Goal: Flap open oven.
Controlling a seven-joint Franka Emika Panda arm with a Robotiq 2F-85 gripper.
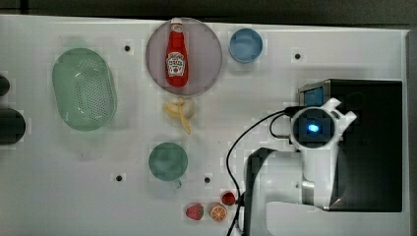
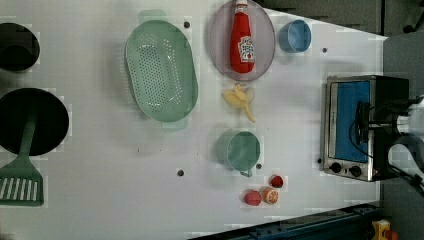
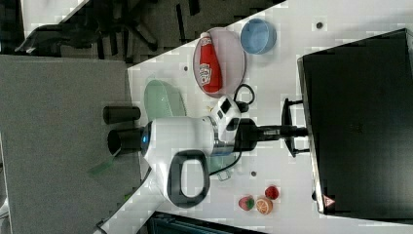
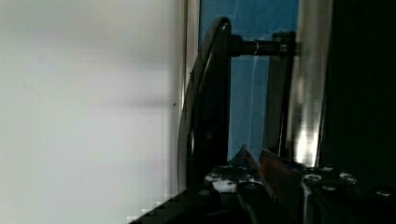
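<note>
The oven [image 2: 350,125] is a black box with a silver front frame, standing at the left view's right. Its blue-tinted door [image 2: 350,107] stands flat against the frame, with two black knobs [image 2: 345,169] beside it. In the top view its black top [image 1: 373,147] lies partly under my white arm [image 1: 314,128]. My gripper [image 3: 298,130] reaches straight at the door's dark bar handle [image 3: 287,127] and sits at its middle. The handle [image 4: 212,93] runs very close in the wrist view, with the blue door [image 4: 247,93] right behind it.
A ketchup bottle [image 1: 177,54] lies on a round plate [image 1: 206,54], with a blue cup [image 1: 245,44] next to it. A banana [image 1: 181,112], a green cup [image 1: 168,161], toy fruits [image 1: 211,209] and a green colander [image 1: 83,89] lie across the white table. Black pots [image 2: 30,120] stand at the left view's left.
</note>
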